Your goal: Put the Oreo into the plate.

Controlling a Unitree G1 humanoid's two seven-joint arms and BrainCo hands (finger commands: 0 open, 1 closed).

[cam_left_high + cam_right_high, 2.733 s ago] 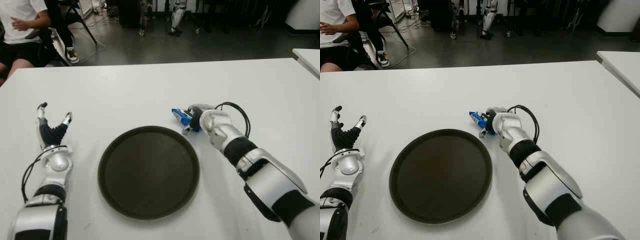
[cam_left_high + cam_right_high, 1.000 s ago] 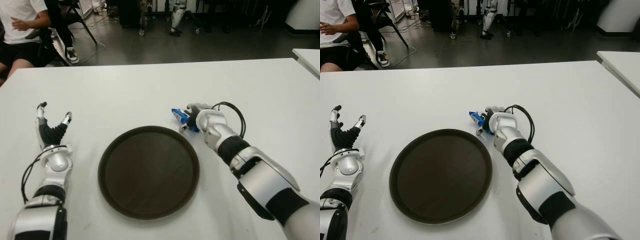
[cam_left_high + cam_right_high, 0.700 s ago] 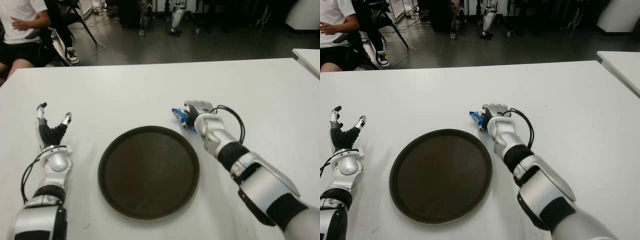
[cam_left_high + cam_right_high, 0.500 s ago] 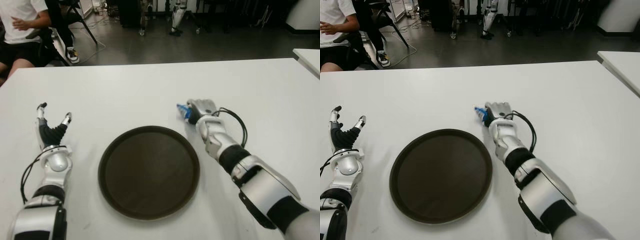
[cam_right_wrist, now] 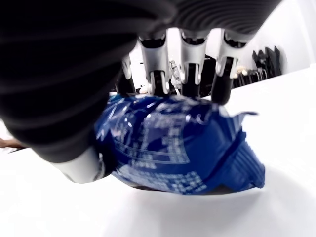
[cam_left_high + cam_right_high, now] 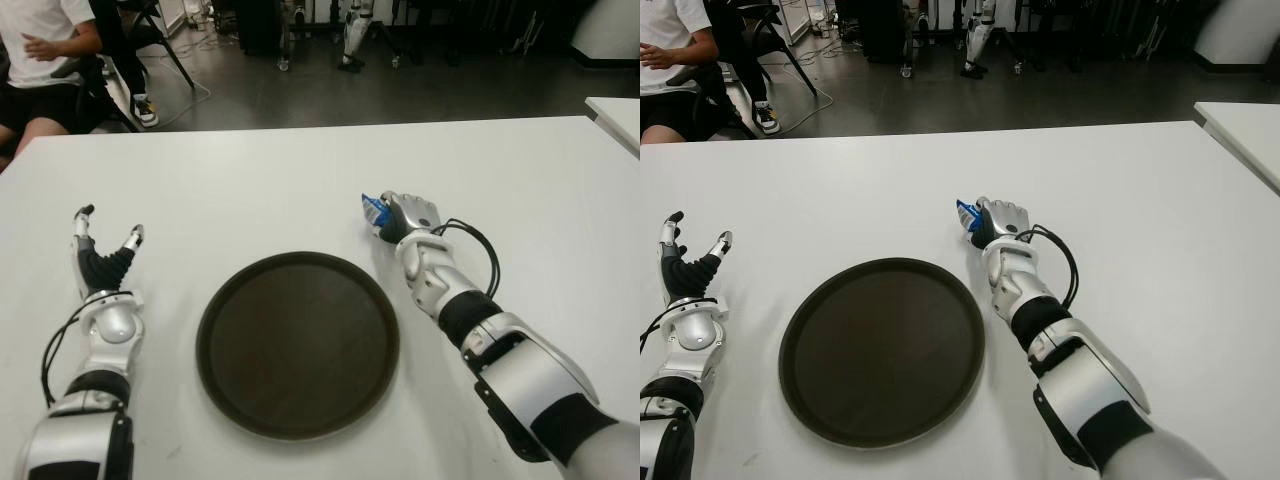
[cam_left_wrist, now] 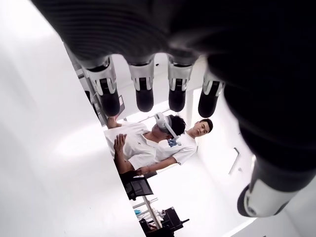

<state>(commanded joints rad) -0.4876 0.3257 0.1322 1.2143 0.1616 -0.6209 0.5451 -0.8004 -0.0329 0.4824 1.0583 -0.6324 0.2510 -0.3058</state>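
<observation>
The Oreo point(image 6: 373, 210) is a small blue packet, held in my right hand point(image 6: 403, 216) just past the far right rim of the round dark plate point(image 6: 297, 340). In the right wrist view the fingers point(image 5: 190, 54) curl over the blue packet point(image 5: 177, 148) and the thumb presses its side. The packet sits low over the white table point(image 6: 250, 190); I cannot tell whether it touches. Nothing lies in the plate. My left hand point(image 6: 103, 255) shows to the left of the plate, fingers spread and holding nothing.
A seated person point(image 6: 40, 50) is beyond the table's far left corner. A second white table point(image 6: 615, 115) begins at the far right. Dark floor with chair and stand legs lies behind the far edge.
My right hand has closed over the Oreo packet, turned palm down and drawn it a little to the right and away from the plate rim. The left hand has stayed still.
</observation>
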